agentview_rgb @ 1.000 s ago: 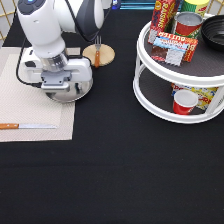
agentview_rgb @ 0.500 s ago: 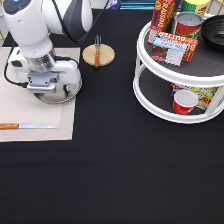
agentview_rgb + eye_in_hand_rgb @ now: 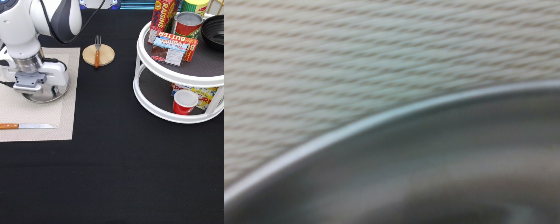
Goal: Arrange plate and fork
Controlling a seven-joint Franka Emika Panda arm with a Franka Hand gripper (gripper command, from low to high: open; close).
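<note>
we have the end effector (image 3: 36,86) low over the plate (image 3: 50,93) on the woven beige mat (image 3: 67,75) at the exterior view's left; we cannot tell whether it grips the rim. we judge the smooth metal rim could slip or scrape, dragging the mat and the knife (image 3: 27,126) lying on it. the fork (image 3: 97,51) rests on a round wooden disc (image 3: 106,57) on the black counter (image 3: 120,170), well apart from the plate

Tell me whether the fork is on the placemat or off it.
Off it. The fork lies on the wooden disc, on the black table beyond the placemat, where the gripper is over the plate.
</note>
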